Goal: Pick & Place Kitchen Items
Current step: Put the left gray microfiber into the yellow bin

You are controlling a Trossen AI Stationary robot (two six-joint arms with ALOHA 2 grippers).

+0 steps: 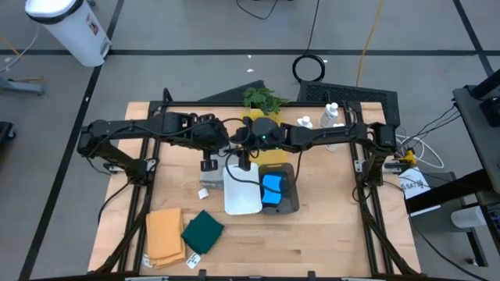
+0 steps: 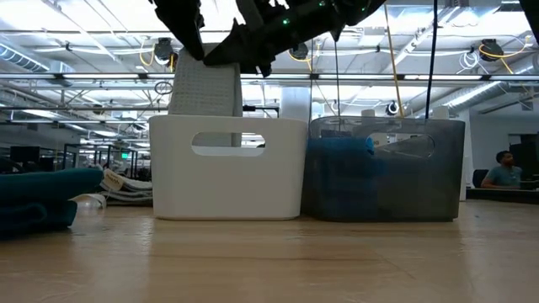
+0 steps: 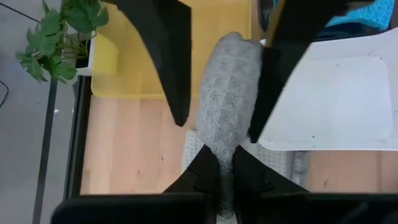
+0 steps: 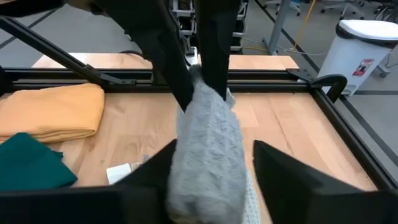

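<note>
A grey knit cloth (image 3: 229, 93) hangs above the table beside the white bin (image 1: 242, 204), with my left gripper (image 3: 225, 165) shut on its top. In the low view the cloth (image 2: 205, 88) shows above the bin's rim. My right gripper (image 4: 214, 149) reaches in level from the table's right and stands open around the hanging cloth. More grey knit (image 3: 194, 148) lies on the table underneath. Blue sponges (image 1: 273, 190) lie in the grey bin (image 1: 291, 204). An orange-tan cloth (image 1: 164, 236) and a dark green cloth (image 1: 203, 232) lie near the front left. My left gripper pinches the cloth's upper end (image 3: 225, 152) between its two fingers, slanting down from above. The cloth hangs below them in a broad, flat sheet. My right gripper has one finger (image 4: 158, 177) against the cloth's side, near its top edge. The other finger (image 4: 286, 177) stands a small gap off.
A leafy plant (image 1: 262, 97) and a yellow tray (image 3: 143, 56) stand at the far edge. White bottles (image 1: 332, 115) stand at the far right. The black frame rails (image 1: 367, 187) border the wooden table.
</note>
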